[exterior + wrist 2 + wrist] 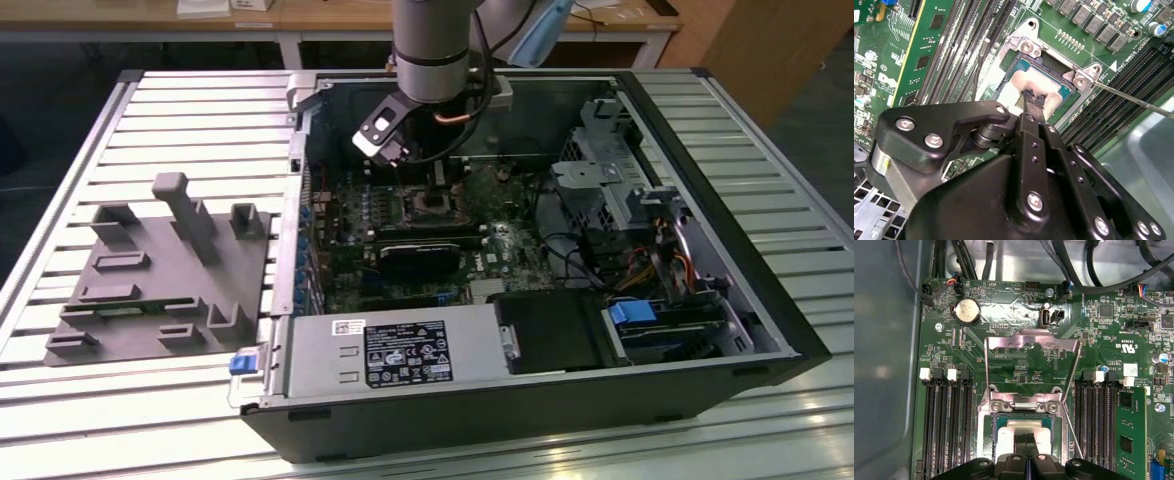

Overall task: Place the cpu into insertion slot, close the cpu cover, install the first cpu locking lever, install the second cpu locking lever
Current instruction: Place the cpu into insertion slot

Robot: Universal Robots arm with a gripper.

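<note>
- Fingers (1030, 106) are seen pressed together, their tips set down on the silver top of the cpu (1049, 85); nothing is pinched between them.
- The cpu is found lying inside the slot (1026, 47), square with its rim; whether it is fully seated cannot be told.
- The cover (1054, 343) is laid back open beyond the slot, and a lever (1072, 429) is swung free beside it, so neither is closed yet.
- The step in hand is judged to be the end of placing the cpu. It is done well if pressure is applied lightly and straight down at the middle of the chip. No sideways drag should be allowed, since the contacts beneath are likely to be easily bent. The chip's edges should be level with the rim all round.
- By the first wrist view the open cover and its window are laid out flat, and the cpu is seen framed evenly by the slot.
- By the second wrist view the contact of the tips on the chip is given close and at a slant.
- By the exterior view the arm (430, 50) is shown reaching down into the case (534, 420) on the bench (200, 110), with a grey fixture (160, 270) at the exterior view's left.
</note>
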